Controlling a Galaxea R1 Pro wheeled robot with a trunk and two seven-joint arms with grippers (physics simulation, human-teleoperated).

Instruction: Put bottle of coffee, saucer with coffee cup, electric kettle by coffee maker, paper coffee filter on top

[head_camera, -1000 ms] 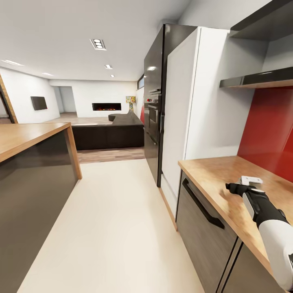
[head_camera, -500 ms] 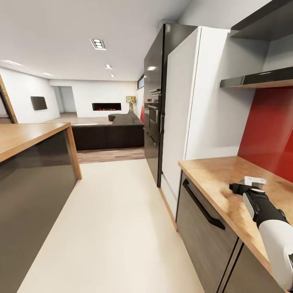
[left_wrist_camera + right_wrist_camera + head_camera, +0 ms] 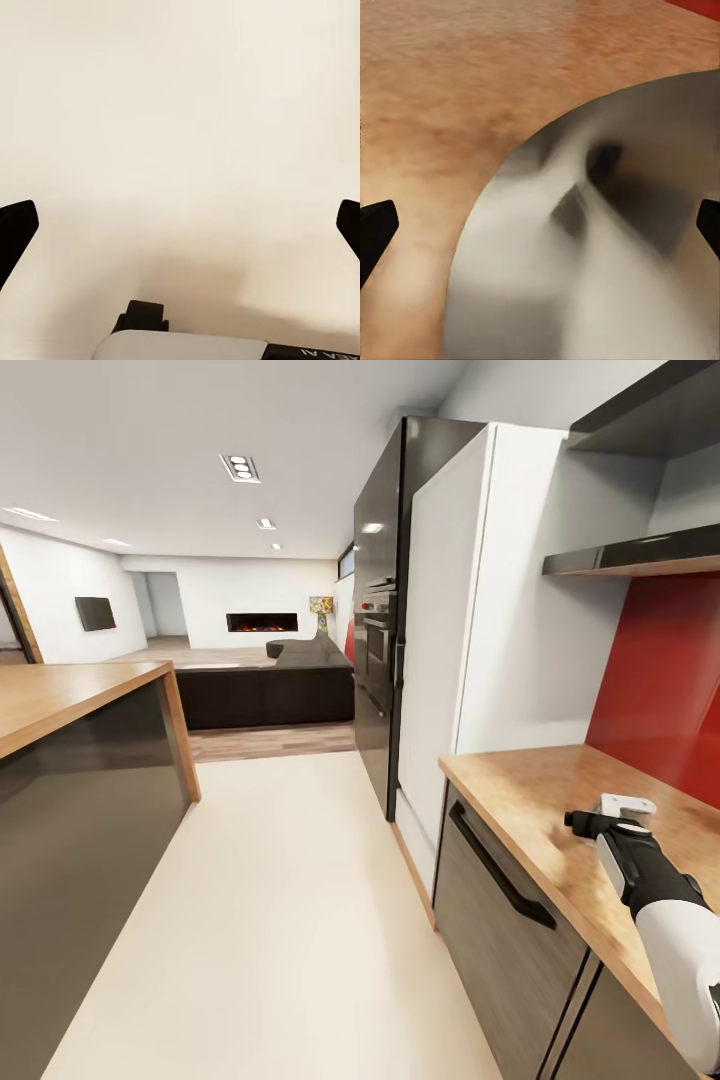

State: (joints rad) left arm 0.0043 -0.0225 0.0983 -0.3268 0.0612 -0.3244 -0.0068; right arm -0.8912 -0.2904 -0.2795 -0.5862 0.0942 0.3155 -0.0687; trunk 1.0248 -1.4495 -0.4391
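Fingers (image 3: 16, 225) of the left gripper (image 3: 180, 232) stand spread wide with nothing between them, hanging over the plain cream floor (image 3: 270, 920). The fingers (image 3: 375, 225) of the right gripper (image 3: 540, 225) are spread just as wide, over wood grain, with a blurred pale grey-white rounded shape (image 3: 585, 262) close between them; I cannot tell whether either finger touches it. Largest in the head view, the floor runs as an aisle toward a far living room. At the robot's left stands the thick wooden island block with dark sides (image 3: 70, 700). Ahead on the right rise a tall glossy black unit with a built-in oven (image 3: 378, 620) and a white cabinet side (image 3: 470, 600). Nearer on the right lies the kitchen countertop (image 3: 520, 780), a light wood-grain surface above dark grey cabinet fronts, backed by a red wall panel (image 3: 665, 680) under a dark shelf (image 3: 630, 555). The right arm reaches over this surface, its gripper (image 3: 585, 822) low above the wood, and a small white piece (image 3: 625, 806) sits right at its tip, on the side toward the red panel. It is part of the gripper itself. The relation that counts is that this surface lies directly beneath the right arm, its long axis running away from the robot along the wall, so the right arm is clearly the nearer one for any placing, while the left hangs well apart over the aisle.
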